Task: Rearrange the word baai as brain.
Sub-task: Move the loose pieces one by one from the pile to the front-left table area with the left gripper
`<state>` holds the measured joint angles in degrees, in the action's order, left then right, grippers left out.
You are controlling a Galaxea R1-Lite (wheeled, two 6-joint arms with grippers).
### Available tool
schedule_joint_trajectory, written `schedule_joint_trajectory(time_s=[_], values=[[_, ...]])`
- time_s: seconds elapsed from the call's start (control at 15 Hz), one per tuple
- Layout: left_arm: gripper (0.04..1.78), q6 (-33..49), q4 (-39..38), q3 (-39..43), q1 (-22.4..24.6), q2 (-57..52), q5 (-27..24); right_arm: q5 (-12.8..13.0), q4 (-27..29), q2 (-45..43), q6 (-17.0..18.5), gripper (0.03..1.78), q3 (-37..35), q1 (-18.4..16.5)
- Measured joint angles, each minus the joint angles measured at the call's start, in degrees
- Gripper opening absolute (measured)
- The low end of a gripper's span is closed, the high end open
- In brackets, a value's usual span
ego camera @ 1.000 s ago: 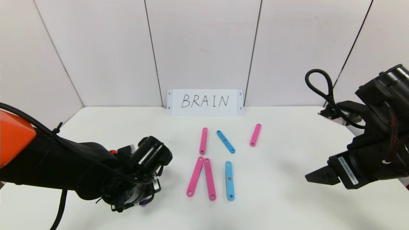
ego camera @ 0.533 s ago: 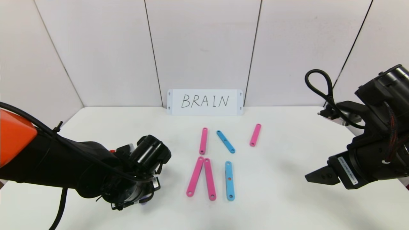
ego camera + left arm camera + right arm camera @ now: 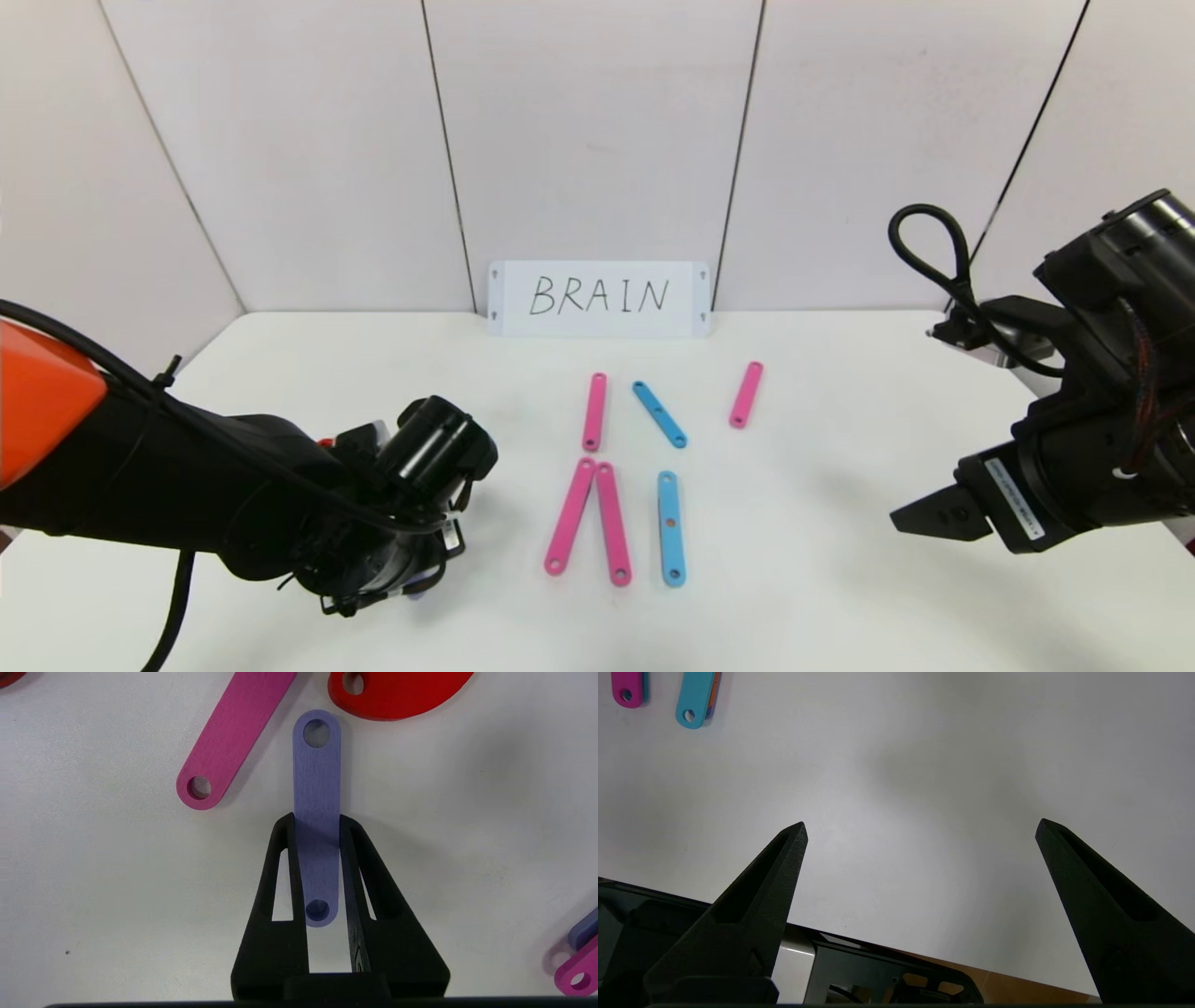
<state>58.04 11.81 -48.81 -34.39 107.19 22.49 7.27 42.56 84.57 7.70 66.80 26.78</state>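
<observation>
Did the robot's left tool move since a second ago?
Yes, a little. In the head view the left tool, shut on the purple strip, has slid slightly away from the pink strip, toward the robot's left.

Ahead of me at twelve o'clock, a white card (image 3: 598, 299) stands upright against the back wall, at the far edge of the table. It is a wide rectangle with "BRAIN" handwritten across it in black capitals, and small marks near its corners. The white table (image 3: 840, 560) spreads below it, matte and plain. Behind, pale wall panels (image 3: 588, 131) rise, divided by thin dark seams that fan outward toward ten and two o'clock.
</observation>
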Motion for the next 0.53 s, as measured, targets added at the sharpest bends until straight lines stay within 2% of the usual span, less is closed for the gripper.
schedule_joint_trajectory(time_s=[0.53], values=[[0.27,-0.4,0.1,0.5,-0.3,0.4,0.1,0.0,0.0,-0.2,0.0,1.71,0.0,0.1]])
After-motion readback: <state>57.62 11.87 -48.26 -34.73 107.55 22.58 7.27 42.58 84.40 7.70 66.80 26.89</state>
